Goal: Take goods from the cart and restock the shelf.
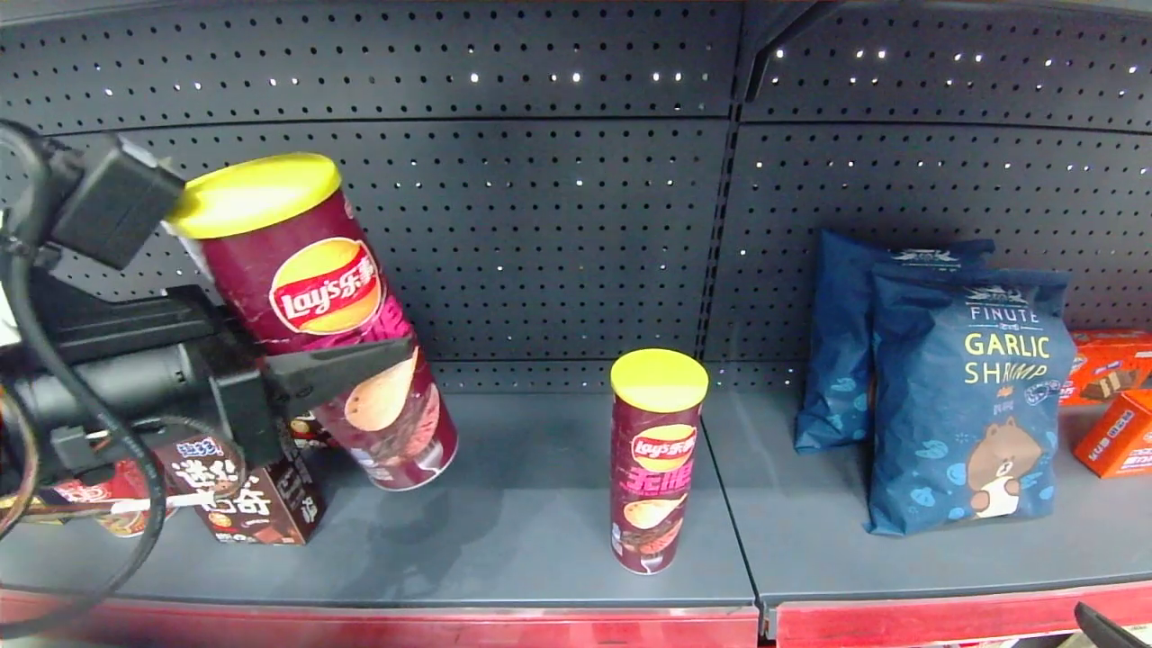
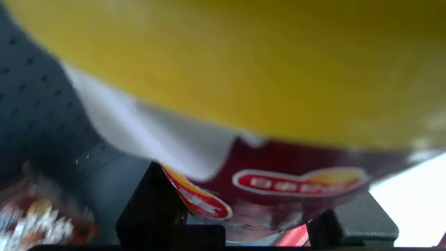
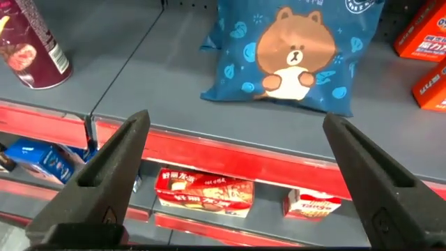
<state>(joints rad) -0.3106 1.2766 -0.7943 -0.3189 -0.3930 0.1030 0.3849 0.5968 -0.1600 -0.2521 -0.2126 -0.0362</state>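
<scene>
My left gripper (image 1: 355, 373) is shut on a maroon chip can (image 1: 315, 315) with a yellow lid, at the left of the shelf. The can leans, lid toward me, and its base is just over the grey shelf board (image 1: 504, 531). In the left wrist view the yellow lid (image 2: 265, 63) looms close, with the can label (image 2: 300, 185) between the black fingers (image 2: 150, 213). A second, identical can (image 1: 655, 459) stands upright mid-shelf. My right gripper (image 3: 237, 150) hangs open with nothing in it, in front of the shelf's red front edge (image 3: 230, 150).
Two blue snack bags (image 1: 963, 396) lean at the right, and the bear bag (image 3: 293, 49) is beyond the right gripper. Orange boxes (image 1: 1116, 432) sit at the far right, and a brown box (image 1: 261, 495) under the left arm. Red packets (image 3: 205, 192) lie on the shelf below.
</scene>
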